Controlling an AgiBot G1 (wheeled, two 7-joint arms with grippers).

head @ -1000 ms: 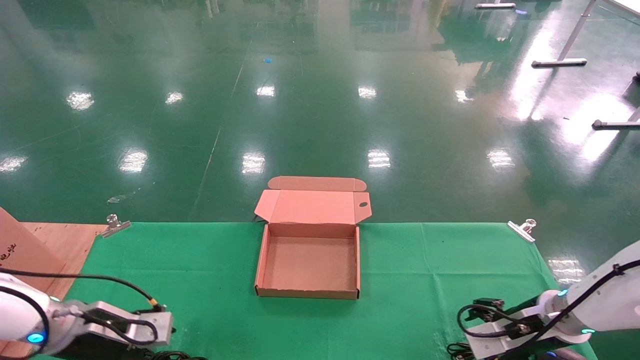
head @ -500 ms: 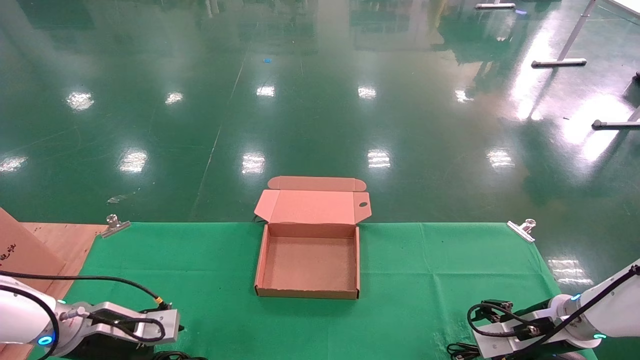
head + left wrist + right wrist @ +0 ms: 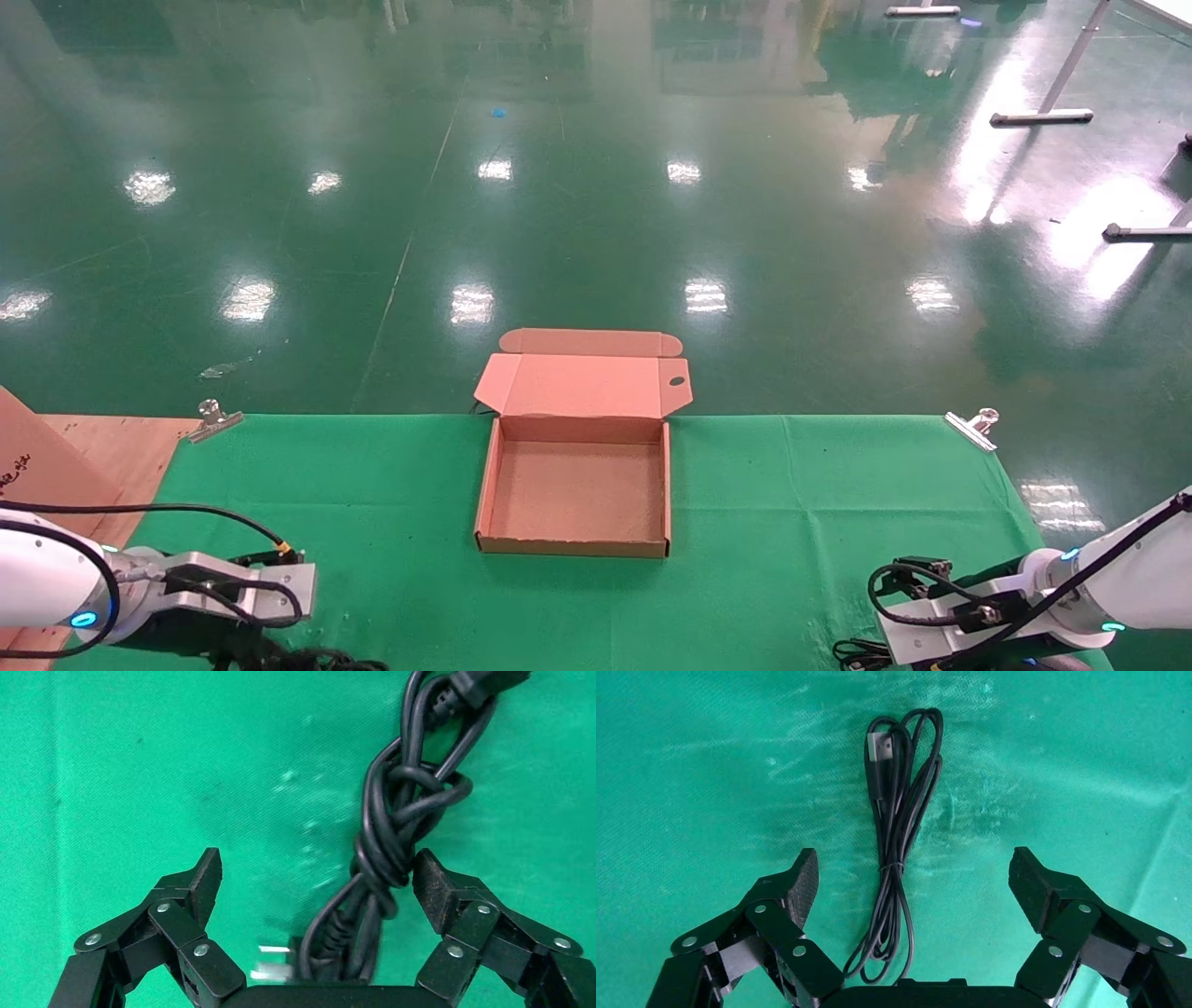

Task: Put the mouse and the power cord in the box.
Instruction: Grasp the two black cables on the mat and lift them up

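Observation:
The box (image 3: 577, 489) stands in the middle of the green cloth, its hinged lid (image 3: 582, 384) laid back and nothing inside. In the left wrist view, the power cord (image 3: 393, 832), a thick knotted black bundle, lies on the cloth between the fingers of my open left gripper (image 3: 316, 874), closer to one pad (image 3: 432, 885). My right gripper (image 3: 914, 864) is open over a thin black cable bundle (image 3: 898, 825) with a USB plug, which lies nearer one finger. The mouse body is out of view. Both wrists sit low at the table's near corners.
Metal clips (image 3: 212, 417) (image 3: 973, 427) pin the cloth (image 3: 372, 494) at the far corners. A wooden board (image 3: 112, 457) and a leaning cardboard sheet (image 3: 37, 466) are at the left. The table ends just behind the box, with shiny green floor beyond.
The right arm has moved only a little. The left wrist has shifted slightly, and more of the power cord's loops show beneath it. The box has not moved.

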